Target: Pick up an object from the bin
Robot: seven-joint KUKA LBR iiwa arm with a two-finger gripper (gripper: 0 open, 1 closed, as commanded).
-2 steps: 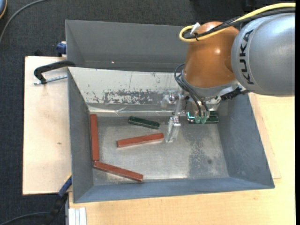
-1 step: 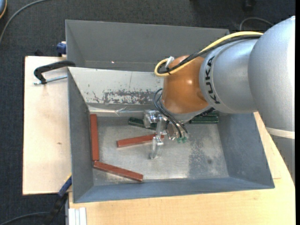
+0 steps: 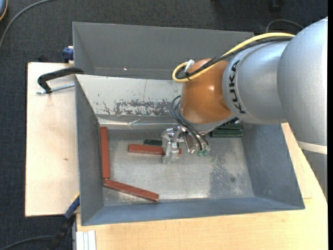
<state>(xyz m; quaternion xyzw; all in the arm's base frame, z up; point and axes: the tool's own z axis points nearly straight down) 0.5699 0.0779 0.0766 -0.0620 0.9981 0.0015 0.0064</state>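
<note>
My gripper is low in the middle of the bin, right at the right end of a short red-brown bar that lies flat on the floor. The bar's end shows red on both sides of the gripper's metal tip. A small dark green piece lies just behind that bar, touching or nearly touching it. Whether the bar is clamped I cannot make out.
A long red-brown bar lies along the left wall, and another lies slanted near the front wall. A dark green flat thing pokes out from under the arm at the right. The arm's orange cover hangs over the back middle.
</note>
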